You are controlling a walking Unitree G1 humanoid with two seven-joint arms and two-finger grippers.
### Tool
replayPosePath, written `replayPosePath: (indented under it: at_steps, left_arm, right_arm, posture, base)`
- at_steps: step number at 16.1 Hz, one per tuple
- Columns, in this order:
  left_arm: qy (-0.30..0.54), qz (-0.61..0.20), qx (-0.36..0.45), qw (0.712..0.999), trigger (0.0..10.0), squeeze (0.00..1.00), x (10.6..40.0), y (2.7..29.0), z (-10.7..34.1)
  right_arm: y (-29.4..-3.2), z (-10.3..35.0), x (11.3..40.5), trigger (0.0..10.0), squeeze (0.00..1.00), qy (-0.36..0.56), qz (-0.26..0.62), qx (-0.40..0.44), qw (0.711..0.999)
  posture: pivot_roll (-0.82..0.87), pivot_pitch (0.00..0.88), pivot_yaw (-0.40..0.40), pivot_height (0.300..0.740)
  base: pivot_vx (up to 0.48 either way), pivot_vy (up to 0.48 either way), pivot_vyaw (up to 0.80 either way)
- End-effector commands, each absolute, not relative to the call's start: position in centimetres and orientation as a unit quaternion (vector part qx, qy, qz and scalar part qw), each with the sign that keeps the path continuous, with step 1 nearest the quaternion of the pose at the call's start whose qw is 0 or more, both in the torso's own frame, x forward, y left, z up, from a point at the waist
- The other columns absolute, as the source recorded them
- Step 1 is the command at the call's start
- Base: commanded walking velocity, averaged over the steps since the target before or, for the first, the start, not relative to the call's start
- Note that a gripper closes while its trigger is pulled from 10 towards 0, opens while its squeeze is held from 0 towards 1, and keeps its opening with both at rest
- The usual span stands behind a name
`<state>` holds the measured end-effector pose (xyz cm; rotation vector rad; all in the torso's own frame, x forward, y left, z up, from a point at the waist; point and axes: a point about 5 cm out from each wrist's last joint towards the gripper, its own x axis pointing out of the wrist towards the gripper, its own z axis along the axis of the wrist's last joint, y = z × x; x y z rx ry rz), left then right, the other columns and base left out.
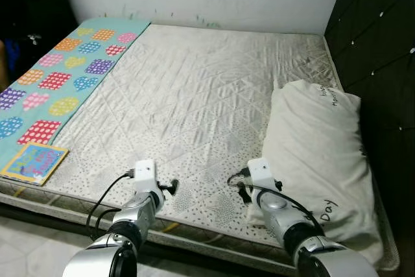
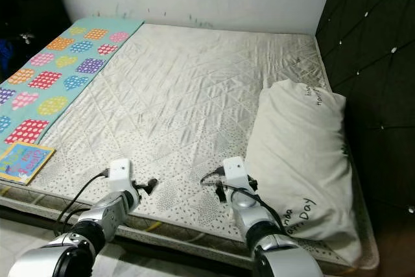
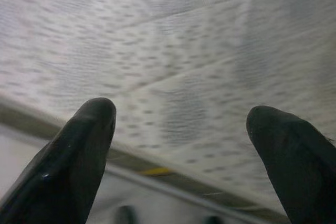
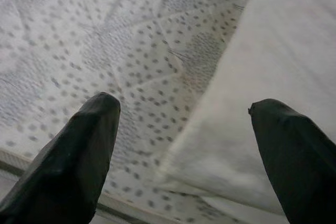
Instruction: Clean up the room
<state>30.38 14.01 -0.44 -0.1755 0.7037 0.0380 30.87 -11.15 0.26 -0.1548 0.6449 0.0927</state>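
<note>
While both tools gape wide over the mattress (image 1: 194, 95), the right tool (image 4: 184, 114) nears a pillow (image 1: 318, 154); the left tool (image 3: 181, 116) view is blurred.

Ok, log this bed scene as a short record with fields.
surface: bare quilted white mattress
right side: white pillow with black lettering, lying lengthwise
left side: turquoise mat with coloured dotted shapes
near left corner: colourful children's book, flat on the mat
left tool: open, over the mattress front edge
right tool: open, at the pillow's near corner
</note>
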Motion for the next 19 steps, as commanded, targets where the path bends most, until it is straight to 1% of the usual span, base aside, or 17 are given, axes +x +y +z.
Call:
replayPosePath:
  at_steps: [1,2,7,9,10,12,14,15,17,18,19]
  left_arm:
    - [0.357,0.023,0.006,0.934,10.0,0.0,30.6,13.3,-0.2]
    - [0.359,0.02,0.022,0.933,10.0,0.0,30.6,13.2,-0.2]
    - [0.358,0.031,0.022,0.933,10.0,0.0,30.6,13.4,-0.2]
    - [0.346,0.03,0.02,0.938,10.0,0.0,30.8,13.4,0.0]
    - [0.323,0.024,0.005,0.946,10.0,0.0,31.3,13.4,0.6]
    - [0.254,0.001,-0.02,0.967,10.0,0.0,33.2,13.6,2.8]
    - [0.212,-0.025,-0.011,0.977,10.0,0.0,33.9,14.1,4.1]
    - [0.189,-0.026,0.001,0.982,10.0,0.0,34.1,14.6,4.6]
    - [0.116,-0.035,0.031,0.992,10.0,0.0,34.0,15.9,5.7]
    - [0.089,-0.041,0.042,0.994,10.0,0.0,33.8,16.3,6.2]
    - [0.067,-0.045,0.043,0.996,10.0,0.0,33.5,16.5,6.5]
  right_arm:
    - [-10.3,-0.3,30.3,10.0,0.0,0.348,0.06,-0.07,0.933]
    - [-10.3,-0.5,30.2,10.0,0.0,0.355,0.064,-0.074,0.93]
    - [-10.2,-0.6,30.1,10.0,0.0,0.358,0.069,-0.074,0.928]
    - [-10.2,-0.5,30.1,10.0,0.0,0.359,0.069,-0.07,0.928]
    - [-10.2,-0.3,30.3,10.0,0.0,0.353,0.066,-0.061,0.931]
    - [-10.4,1.6,32.2,10.0,0.0,0.311,0.058,0.022,0.948]
    - [-10.6,2.5,32.8,10.0,0.0,0.286,0.076,0.017,0.955]
    - [-11.0,2.6,32.9,10.0,0.0,0.286,0.077,0.001,0.955]
    - [-11.9,4.1,33.8,10.0,0.0,0.217,0.09,-0.023,0.972]
    - [-12.1,4.5,33.9,10.0,0.0,0.198,0.102,-0.02,0.975]
    - [-12.2,4.7,33.8,10.0,0.0,0.187,0.118,-0.001,0.975]
  posture:
    - [-0.2,0.0,0.055,0.74]
    - [-0.2,0.0,0.055,0.74]
    - [-0.19,0.0,0.053,0.74]
    - [-0.19,0.0,0.055,0.74]
    - [-0.2,0.0,0.06,0.74]
    - [-0.2,0.0,0.062,0.74]
    - [-0.2,0.0,0.065,0.74]
    - [-0.19,0.0,0.064,0.74]
    - [-0.18,0.0,0.059,0.74]
    - [-0.18,0.0,0.058,0.74]
    - [-0.18,0.0,0.059,0.74]
  base:
    - [0.0,0.0,0.0]
    - [0.0,0.0,0.0]
    - [0.0,0.0,0.0]
    - [0.0,0.0,0.0]
    - [0.0,0.0,0.0]
    - [0.0,0.0,0.0]
    - [0.0,0.0,0.0]
    - [0.0,0.0,0.0]
    - [0.0,0.0,0.0]
    - [0.0,0.0,0.0]
    - [0.0,0.0,0.0]
